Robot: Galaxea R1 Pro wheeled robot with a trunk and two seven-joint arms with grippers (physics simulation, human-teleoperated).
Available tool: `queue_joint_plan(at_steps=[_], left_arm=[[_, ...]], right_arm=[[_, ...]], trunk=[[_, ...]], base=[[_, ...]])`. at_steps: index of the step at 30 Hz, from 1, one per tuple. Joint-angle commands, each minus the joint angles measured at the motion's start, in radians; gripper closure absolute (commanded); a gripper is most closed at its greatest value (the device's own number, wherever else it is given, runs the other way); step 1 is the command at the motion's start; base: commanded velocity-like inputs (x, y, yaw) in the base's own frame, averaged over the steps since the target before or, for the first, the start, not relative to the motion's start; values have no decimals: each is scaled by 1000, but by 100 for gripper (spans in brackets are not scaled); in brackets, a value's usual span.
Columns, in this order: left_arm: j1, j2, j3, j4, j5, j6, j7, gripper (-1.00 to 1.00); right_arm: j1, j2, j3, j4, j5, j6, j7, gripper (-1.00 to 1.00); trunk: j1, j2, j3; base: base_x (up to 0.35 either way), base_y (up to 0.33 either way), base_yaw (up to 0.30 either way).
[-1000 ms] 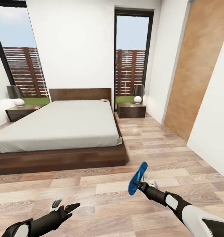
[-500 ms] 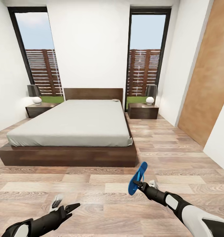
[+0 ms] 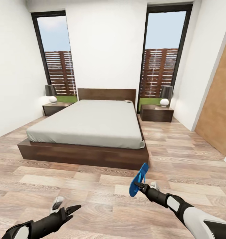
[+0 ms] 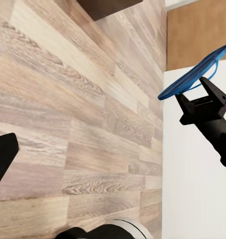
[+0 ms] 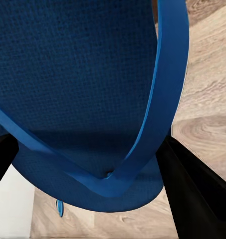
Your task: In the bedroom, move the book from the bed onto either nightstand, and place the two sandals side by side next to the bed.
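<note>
My right gripper [image 3: 138, 184] is shut on one bright blue sandal [image 3: 141, 174], holding it upright by the side edges of its sole above the wood floor, just off the bed's [image 3: 89, 124] near right corner. The left wrist view shows the same sandal [image 4: 195, 72] pinched in the right gripper [image 4: 205, 99]. Up close, the sandal [image 5: 83, 84] has its sole between the fingers. My left gripper [image 3: 67, 205] hangs open and empty, low at the left. A small flat thing at the mattress's far right corner looks like the book [image 3: 128, 101]. One nightstand [image 3: 56, 108] stands left of the bed, another nightstand [image 3: 157, 113] right.
Each nightstand carries a lamp [image 3: 165, 96]. Tall dark-framed windows flank the headboard. A wooden door [image 3: 216, 116] lines the right wall. Open plank floor runs between the bed's right side and that wall. A small blue speck [image 5: 59, 208] lies on the floor, too small to identify.
The whole view has swung, so the bed and both nightstands now sit further right and more centred. Both arms and the held sandal keep the same pose in the picture.
</note>
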Motion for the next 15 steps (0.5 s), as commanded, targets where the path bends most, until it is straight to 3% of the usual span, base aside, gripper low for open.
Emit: queue_joint_plan(at_steps=[1, 15], left_arm=[[-1, 0, 1, 0, -2, 5, -4, -100], [-1, -4, -1, 0, -2, 4, -3, -100]], right_arm=[[0, 0, -10, -1, -1, 10, 4, 100], [-1, 0, -9, -1, -2, 10, 4, 100]], trunk=[[0, 0, -1], [0, 0, -1]], base=[[0, 0, 228], [0, 0, 227]])
